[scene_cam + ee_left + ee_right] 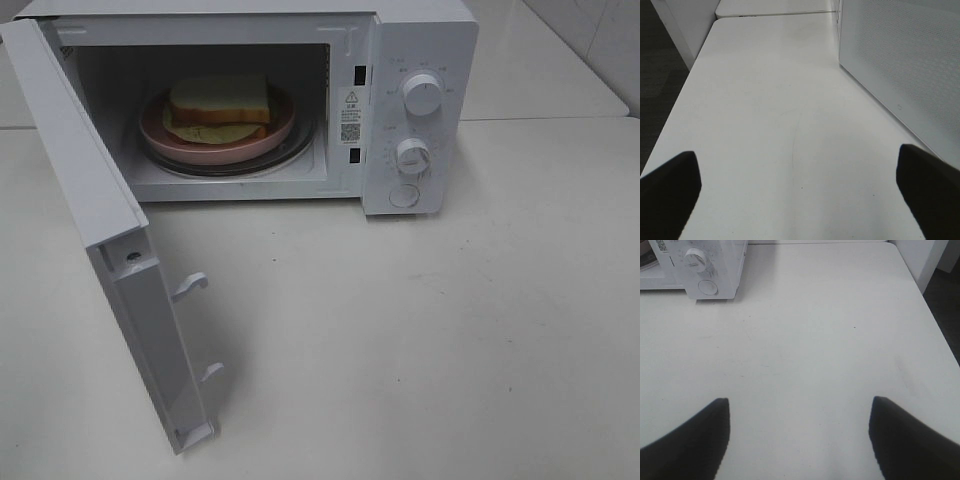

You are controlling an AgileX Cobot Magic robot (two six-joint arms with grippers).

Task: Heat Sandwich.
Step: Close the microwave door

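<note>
White matte table (480, 330) spread wide, faintly scuffed. Boxy white microwave (420, 40) stood at back, door (90, 200) swung fully open, hooked latches showing. Inside, on glass turntable (300, 150), round pink plate (155, 135) carried sandwich (220, 100): thick soft white slices, orange-brown crust, pale lettuce at edge. Loading looked done; door shutting and turning round knobs (422, 95) seemingly left. Left gripper (797, 155) gaped wide, empty, over table. Right gripper (800, 401) likewise spread, holding nothing.

Microwave (440, 60): smooth white shell, slight sheen. Table (450, 330): matt white, faintly scuffed. Plate (225, 150): glossy pink. Sandwich (220, 97): soft, porous bread. My fingers (667, 192): matt black.
</note>
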